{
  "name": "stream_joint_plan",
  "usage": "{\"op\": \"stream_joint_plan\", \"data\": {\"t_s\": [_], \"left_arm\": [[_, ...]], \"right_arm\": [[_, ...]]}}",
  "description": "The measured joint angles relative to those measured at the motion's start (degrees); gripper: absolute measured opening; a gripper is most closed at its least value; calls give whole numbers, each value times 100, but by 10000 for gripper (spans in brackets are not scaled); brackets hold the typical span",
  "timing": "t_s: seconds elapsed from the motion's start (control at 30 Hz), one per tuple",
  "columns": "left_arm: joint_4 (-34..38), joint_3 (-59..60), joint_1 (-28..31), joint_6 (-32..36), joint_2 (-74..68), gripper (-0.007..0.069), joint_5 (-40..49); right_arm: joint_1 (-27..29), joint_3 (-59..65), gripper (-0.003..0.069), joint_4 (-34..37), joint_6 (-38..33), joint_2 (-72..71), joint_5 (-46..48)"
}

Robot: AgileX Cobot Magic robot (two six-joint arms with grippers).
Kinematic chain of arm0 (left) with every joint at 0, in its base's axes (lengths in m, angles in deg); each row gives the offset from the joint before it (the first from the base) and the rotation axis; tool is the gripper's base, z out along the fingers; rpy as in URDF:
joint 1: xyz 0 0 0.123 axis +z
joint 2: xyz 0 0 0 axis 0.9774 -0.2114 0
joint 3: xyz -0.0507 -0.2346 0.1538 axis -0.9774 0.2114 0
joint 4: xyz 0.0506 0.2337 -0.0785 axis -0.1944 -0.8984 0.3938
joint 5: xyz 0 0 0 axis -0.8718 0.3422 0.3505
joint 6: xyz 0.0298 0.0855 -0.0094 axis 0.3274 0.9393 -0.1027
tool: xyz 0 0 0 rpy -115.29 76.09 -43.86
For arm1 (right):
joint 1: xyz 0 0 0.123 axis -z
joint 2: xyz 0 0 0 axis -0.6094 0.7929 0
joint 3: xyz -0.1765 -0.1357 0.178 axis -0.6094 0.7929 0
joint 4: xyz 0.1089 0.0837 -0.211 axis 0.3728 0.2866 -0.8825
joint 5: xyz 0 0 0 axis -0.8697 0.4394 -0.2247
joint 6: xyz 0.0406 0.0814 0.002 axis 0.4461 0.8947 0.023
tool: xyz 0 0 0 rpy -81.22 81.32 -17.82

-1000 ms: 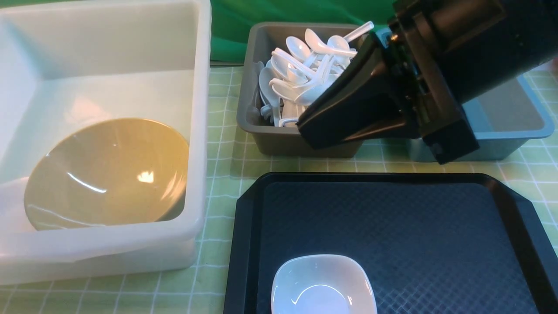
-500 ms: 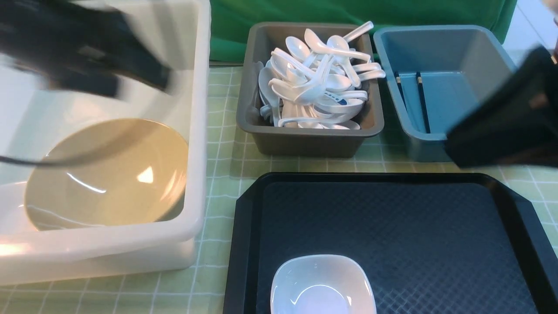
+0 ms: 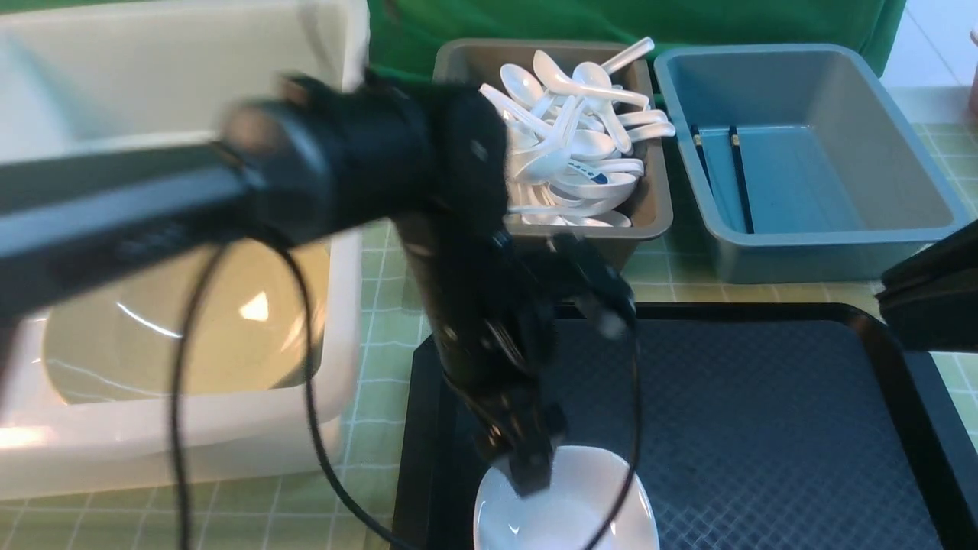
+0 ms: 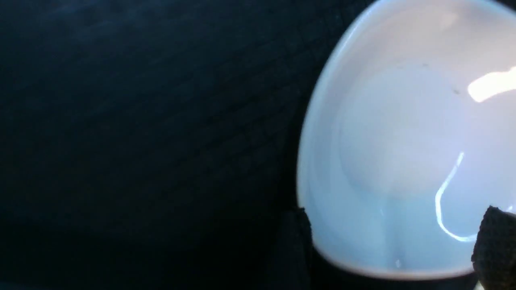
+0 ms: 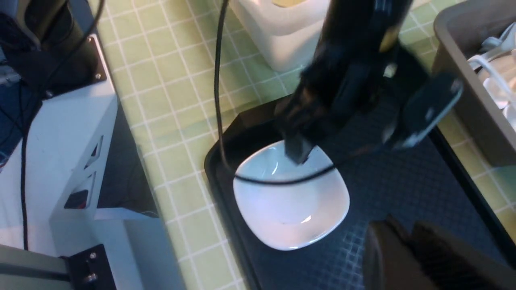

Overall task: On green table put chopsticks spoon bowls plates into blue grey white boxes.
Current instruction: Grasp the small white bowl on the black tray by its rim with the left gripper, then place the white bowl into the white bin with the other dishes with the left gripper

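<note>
Presently, item in hand: one small white glossy bowl with a rounded-square rim, lower centre of the front frame, cut off by the bottom edge. It sits on the near-left part of a black textured plastic tray, which holds nothing else that shows.

Orientation: upright, mouth up. The outline is nearly as wide as it is deep, so there is no true long axis; its flatter sides lie roughly square to the tray edges.

Left gripper: over the bowl's far rim, claw spread wide. In the left wrist view one fingertip stands outside the rim and the other over the hollow. Nothing is gripped.

Right gripper: right edge of the frame, above the tray's far right corner. Nothing shows in it; whether the claw is parted or closed cannot be told.

Already stowed:
- large translucent white box, left of frame: one wide tan bowl, tilted against the wall.
- grey box, upper centre: a heap of white plastic spoons, handles pointing every way.
- blue box, upper right: two dark chopsticks, flat and parallel, long axis running top to bottom of the frame.

Outstanding, by judgement: the white bowl alone, probably bound for the white box. The green checked table shows no other loose ware.
</note>
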Motion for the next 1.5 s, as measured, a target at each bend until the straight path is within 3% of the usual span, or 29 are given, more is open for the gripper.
{"op": "stream_joint_plan", "data": {"t_s": [0.3,0.37,0.5,0.53,0.57,0.73,0.87,0.93,0.97,1.07,1.2,1.27,1.4,1.5], "left_arm": [[51,-13,-41,179,-708,519,-670],[71,-24,-41,295,-716,477,-597],[210,-13,48,457,-784,211,-140],[219,-13,68,459,-784,197,-134],[311,-20,164,458,-784,98,-112],[648,-107,522,420,-373,13,-10],[916,-112,1097,420,326,15,-63],[1177,-119,1760,283,1078,15,-58],[1194,-119,1822,233,1215,15,-52],[1175,-150,3223,-376,2432,15,14],[594,-145,4972,-1332,3471,15,30],[50,17,5886,-1807,3960,15,-70],[-844,368,6679,-2628,4312,15,-397],[-1234,498,6765,-3069,4214,15,-542]], "right_arm": [[0,0,99,0,-267,-42,13],[0,6,99,-20,-282,-42,17],[0,6,101,-67,-302,-42,17],[0,6,101,-67,-302,-42,17],[0,6,101,-67,-306,-42,10],[0,6,101,-67,-326,-42,-20],[0,-8,102,-54,-445,9,-161],[0,-121,105,66,-505,157,-279],[0,-133,106,66,-530,175,-294],[0,-286,110,728,-893,573,-577],[0,-286,113,1633,-1575,1082,-766],[-33,-286,117,2524,-2275,1416,-903],[-257,-510,121,3492,-3034,1906,-942],[-362,-746,123,3570,-3183,2127,-942]]}}
